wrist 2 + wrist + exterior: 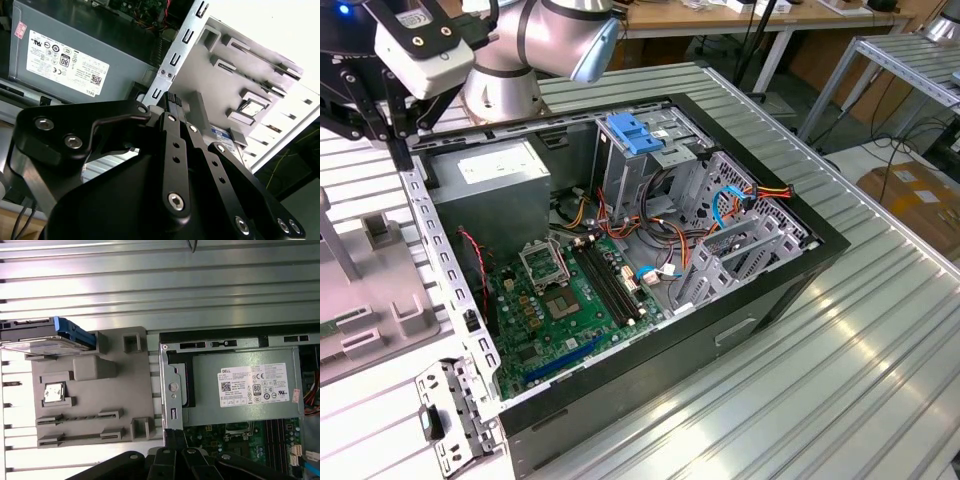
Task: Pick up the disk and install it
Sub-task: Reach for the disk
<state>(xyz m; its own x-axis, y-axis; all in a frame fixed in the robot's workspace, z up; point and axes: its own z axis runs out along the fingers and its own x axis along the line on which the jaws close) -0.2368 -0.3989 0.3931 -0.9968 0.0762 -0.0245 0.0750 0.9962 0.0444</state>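
Hovering claw (pixel 171 101): closed, empty, over case (pixel 760 300) rim beside PSU (pixel 250 385).
Disk (pixel 40 340): seated in grey fixture (pixel 125 400) on bench (pixel 150 285), outside case, apart from claw; blue rail (pixel 75 332) exposed, prob. for easy grip.
Fixture loc: exterior view's left edge.
Cage (pixel 645 150): open grey metal, right of centre of exterior view; likely disk's dest.
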